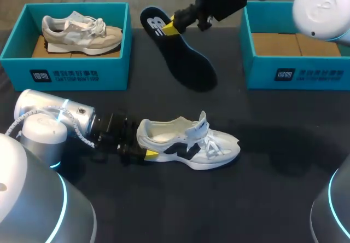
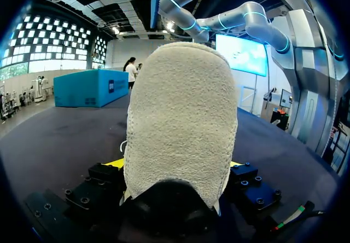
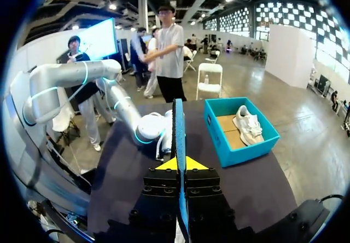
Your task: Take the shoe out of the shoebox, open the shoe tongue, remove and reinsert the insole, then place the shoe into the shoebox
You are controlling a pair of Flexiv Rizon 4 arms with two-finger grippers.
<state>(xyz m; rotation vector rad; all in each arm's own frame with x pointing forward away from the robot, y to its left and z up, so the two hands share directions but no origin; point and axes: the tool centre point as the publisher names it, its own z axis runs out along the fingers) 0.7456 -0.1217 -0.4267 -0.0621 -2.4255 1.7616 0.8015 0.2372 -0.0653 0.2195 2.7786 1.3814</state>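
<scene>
A white shoe with black side marks (image 1: pixel 188 143) lies on its sole on the dark table, toe pointing right, its tongue lifted and its inside bare. My left gripper (image 1: pixel 143 153) sits at the heel, one finger on each side, shut on it. In the left wrist view the pale heel (image 2: pixel 180 122) fills the space between the yellow tips (image 2: pixel 114 163). My right gripper (image 1: pixel 170 28) hangs above the table's far middle, shut on the heel end of a dark insole (image 1: pixel 183 54). The insole (image 3: pixel 179 128) stands edge-on between its fingers (image 3: pixel 179 164).
A teal shoebox (image 1: pixel 16 46) at the back left holds a beige shoe (image 1: pixel 82 32). A second teal shoebox (image 1: pixel 295 76) at the back right shows only its cardboard floor. My right arm passes over that box.
</scene>
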